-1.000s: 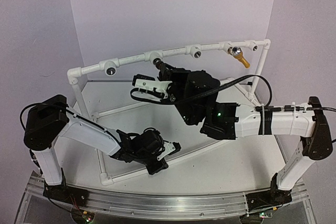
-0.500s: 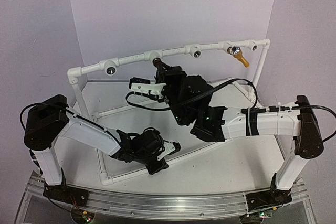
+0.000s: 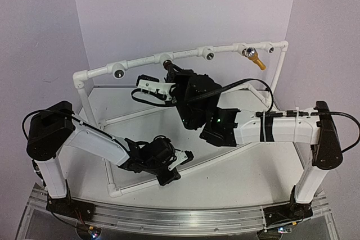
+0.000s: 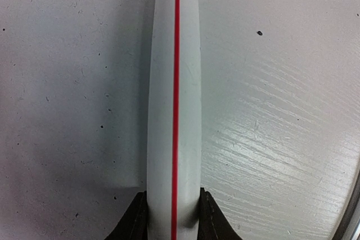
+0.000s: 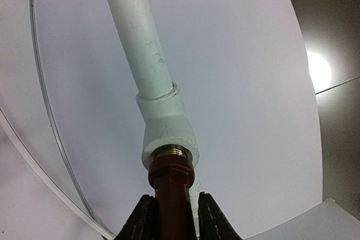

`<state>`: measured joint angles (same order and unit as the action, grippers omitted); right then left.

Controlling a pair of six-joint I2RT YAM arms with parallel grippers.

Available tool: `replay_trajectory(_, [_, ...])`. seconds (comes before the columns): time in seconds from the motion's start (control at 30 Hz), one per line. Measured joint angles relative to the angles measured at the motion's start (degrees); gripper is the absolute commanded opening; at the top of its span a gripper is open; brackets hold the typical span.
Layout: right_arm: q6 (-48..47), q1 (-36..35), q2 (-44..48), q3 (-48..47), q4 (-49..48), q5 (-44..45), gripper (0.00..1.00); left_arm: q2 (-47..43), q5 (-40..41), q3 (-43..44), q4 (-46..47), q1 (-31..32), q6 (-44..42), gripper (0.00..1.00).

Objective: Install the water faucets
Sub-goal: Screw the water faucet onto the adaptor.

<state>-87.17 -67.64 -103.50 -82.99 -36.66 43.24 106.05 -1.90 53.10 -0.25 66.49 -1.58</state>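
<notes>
While the left tool (image 4: 171,220) clamps the pipe (image 4: 173,82), the right tool (image 5: 169,217), holding the brown faucet (image 5: 170,175), should twist squarely.

A white table (image 3: 236,178), its painted top scuffed and flecked with small dark specks. A white pipe frame (image 3: 140,63) stands on it, base pipes lying flat across the left and middle. A metal rail (image 3: 180,217) runs along the near edge.
</notes>
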Motion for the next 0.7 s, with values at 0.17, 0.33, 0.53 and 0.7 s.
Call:
replay_trajectory(0.17, [6.92,0.00,0.00,-0.90,2.18,0.83,0.00,0.16,-0.29,0.02,0.28,-0.08,-0.02,0.00])
replay_trajectory(0.33, [13.73,0.00,0.00,-0.90,2.32,1.02,0.00,0.52,-0.27,0.27,0.28,0.00,-0.13,0.00])
replay_trajectory(0.53, [20.63,0.00,0.24,-0.70,2.50,1.03,0.00,0.89,-0.01,0.59,0.13,0.16,-0.17,0.00])
replay_trajectory(0.7, [26.49,0.12,1.18,0.61,2.38,0.27,0.00,1.07,0.24,0.92,-0.09,0.34,-0.20,0.00])
